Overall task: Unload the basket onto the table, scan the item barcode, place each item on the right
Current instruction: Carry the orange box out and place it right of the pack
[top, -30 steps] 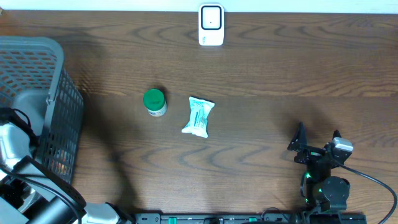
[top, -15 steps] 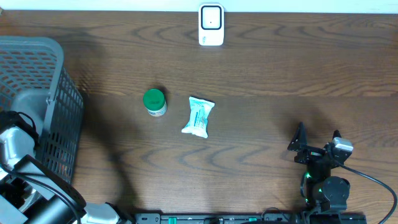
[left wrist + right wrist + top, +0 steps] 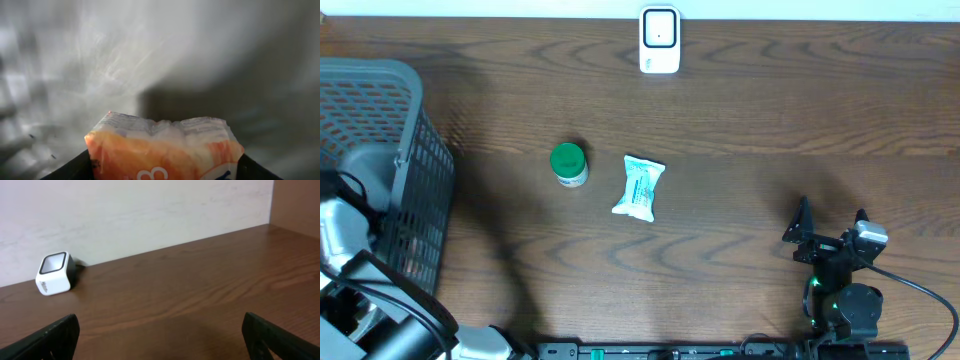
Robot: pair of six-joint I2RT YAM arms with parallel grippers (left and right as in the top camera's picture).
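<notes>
Overhead, the left arm [image 3: 345, 235] dips into the basket [image 3: 380, 90], well left of the scanner [image 3: 659, 40]; at its wrist, an orange packet [image 3: 165, 145] lies broadside between the jaws of the left gripper [image 3: 165, 155], whether clamped I cannot tell; the right gripper [image 3: 160, 317], spread and empty, faces the scanner, well apart.

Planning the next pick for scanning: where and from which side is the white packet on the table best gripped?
Take the white packet across its narrow middle, coming straight down from above. It lies flat on the table, its long axis running roughly away from the robot, so its long edges face left and right. The green-lidded jar stands apart, likely leaving finger room.
</notes>
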